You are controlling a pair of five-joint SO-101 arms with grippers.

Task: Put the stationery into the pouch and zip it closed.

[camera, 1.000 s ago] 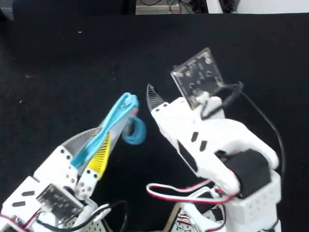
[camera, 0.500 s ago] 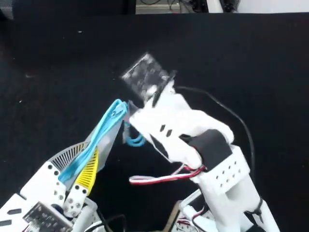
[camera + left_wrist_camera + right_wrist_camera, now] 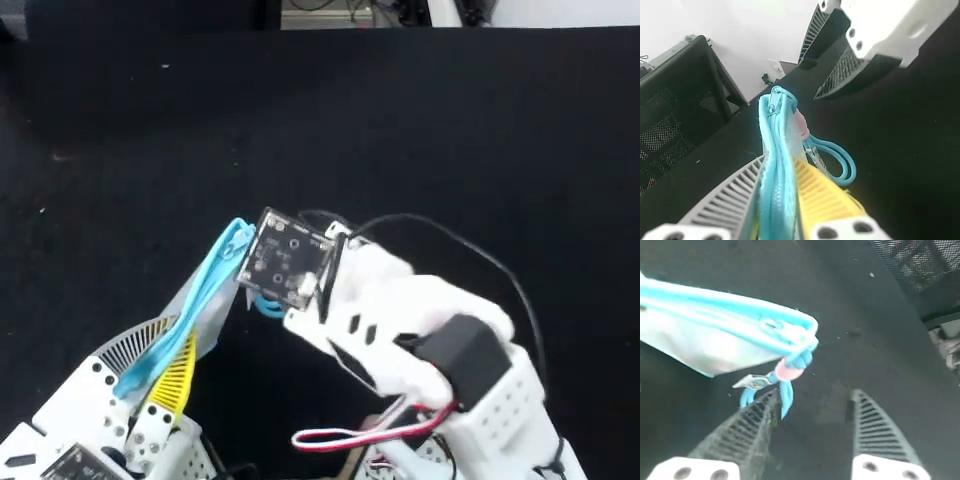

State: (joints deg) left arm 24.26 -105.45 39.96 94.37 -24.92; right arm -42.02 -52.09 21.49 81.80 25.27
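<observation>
1. Pouch [image 3: 200,303], one in all, sits at the left. It is clamped between the two fingers of the left gripper [image 3: 781,172], one grey and one yellow (the blue zip edge faces up toward the high camera).
2. One blue strap loop [image 3: 265,303] hangs from the pouch's far end. One pink bead [image 3: 787,371] and one small metal pull [image 3: 752,383] sit beside it.
3. Further right, the right gripper [image 3: 815,395] points at that same end. Its two dark ribbed fingers are spread apart with nothing between them. The strap dangles just beside one fingertip (whether it touches, I cannot tell).
4. One black table [image 3: 450,120] lies under both arms.
</observation>
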